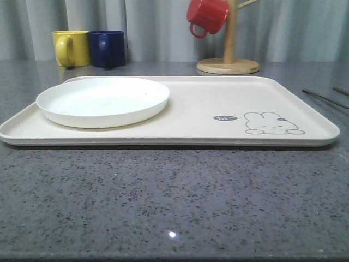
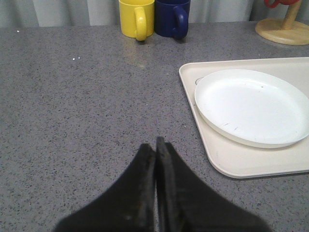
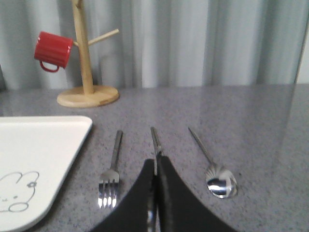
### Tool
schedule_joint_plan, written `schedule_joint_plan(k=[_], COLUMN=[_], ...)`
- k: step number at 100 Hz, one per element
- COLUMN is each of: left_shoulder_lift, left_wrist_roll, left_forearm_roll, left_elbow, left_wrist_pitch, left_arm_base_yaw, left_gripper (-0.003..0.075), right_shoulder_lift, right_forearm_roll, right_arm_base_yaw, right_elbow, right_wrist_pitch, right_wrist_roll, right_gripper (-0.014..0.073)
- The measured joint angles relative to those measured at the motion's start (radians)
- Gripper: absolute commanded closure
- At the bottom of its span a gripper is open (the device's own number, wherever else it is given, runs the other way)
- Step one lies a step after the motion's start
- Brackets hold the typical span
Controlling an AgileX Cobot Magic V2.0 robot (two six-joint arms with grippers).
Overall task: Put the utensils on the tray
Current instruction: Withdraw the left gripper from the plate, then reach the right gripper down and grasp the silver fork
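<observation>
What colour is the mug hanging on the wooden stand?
Red. The hanging mug on the wooden stand shows best in the right wrist view.

Front camera looks low and close across the tray (image 1: 218, 109); both wrist cameras face forward, sharing its opposite ends.

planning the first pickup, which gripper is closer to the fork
Right. The right gripper is shut over the knife, with the fork just beside it on the table. The left gripper is shut on the left side of the tray, by the plate.
</observation>
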Motion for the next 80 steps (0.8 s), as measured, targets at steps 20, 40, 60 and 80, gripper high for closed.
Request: schedule_joint_plan(k=[20,40,60,80], left_shoulder_lift=[-0.004,-0.004,-0.004,-0.004], left_wrist_roll=[-0.001,-0.001,-0.001,-0.001], left_forearm_roll=[0.000,0.000,0.000,0.000], left_elbow=[0.002,0.002,0.002,0.002], left_wrist_pitch=[0.000,0.000,0.000,0.000], left_arm_base_yaw=[0.000,0.000,0.000,0.000], left_gripper=[0.0739,0.0739,0.0739,0.0739], right_shoulder_lift=[0.197,0.460,0.715,0.976], right_forearm_roll=[0.000,0.014,0.080,0.126], right_arm_base_yaw=[0.000,0.009,0.013,0.042], right_elbow=[-0.196,-0.365,-0.520,-0.723], right_wrist_pitch=[0.336,0.479,0.533,0.665], right_wrist_roll=[-0.002,-0.014,-0.016,-0.016], right_gripper=[0.0602,0.0165,0.0078,0.0118])
